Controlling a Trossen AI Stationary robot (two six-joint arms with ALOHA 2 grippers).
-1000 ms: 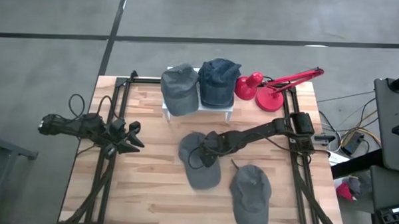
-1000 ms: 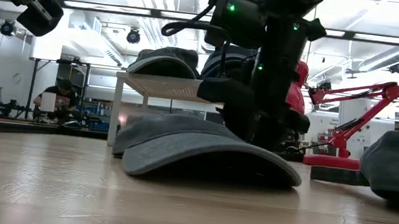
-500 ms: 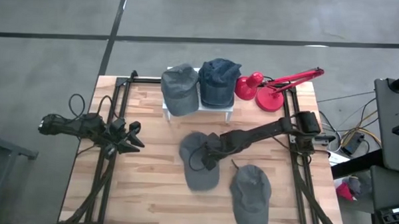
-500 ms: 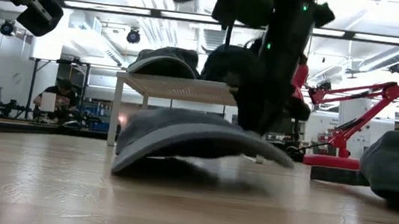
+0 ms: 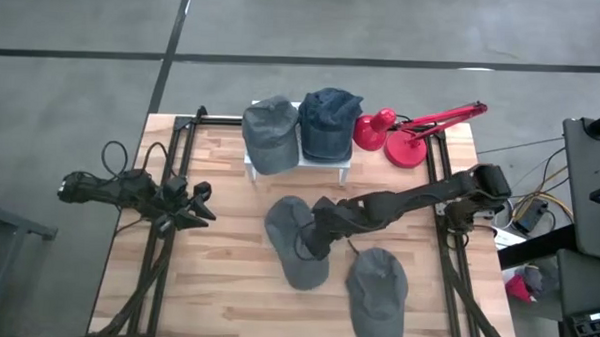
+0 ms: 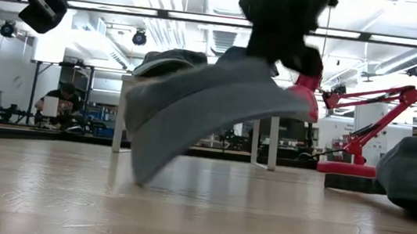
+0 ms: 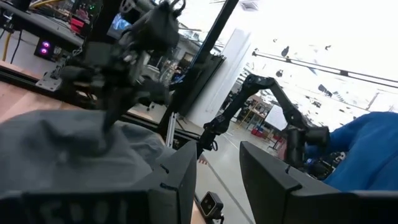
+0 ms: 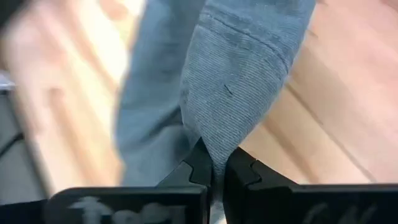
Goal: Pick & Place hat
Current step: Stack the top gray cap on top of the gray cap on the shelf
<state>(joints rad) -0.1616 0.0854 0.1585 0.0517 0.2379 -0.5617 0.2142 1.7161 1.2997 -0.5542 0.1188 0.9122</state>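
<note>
At centre frame in the high view, the right gripper (image 5: 316, 239) pinches a fold of the grey hat (image 5: 295, 243), fingers clamped tight on the fabric, so one side rises while its brim drags on the table (image 5: 216, 286), probably bound for the white stand (image 5: 325, 161). The left gripper (image 5: 201, 207) waits at left, fingers slightly parted, holding nothing

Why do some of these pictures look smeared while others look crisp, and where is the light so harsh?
Low view: the lifted grey cap is streaked and ceiling lights glare white. Right wrist view: the right gripper and pinched fabric are sharp, the tabletop smeared. High view: even light, crisp. Left wrist view: washed-out background.
</note>
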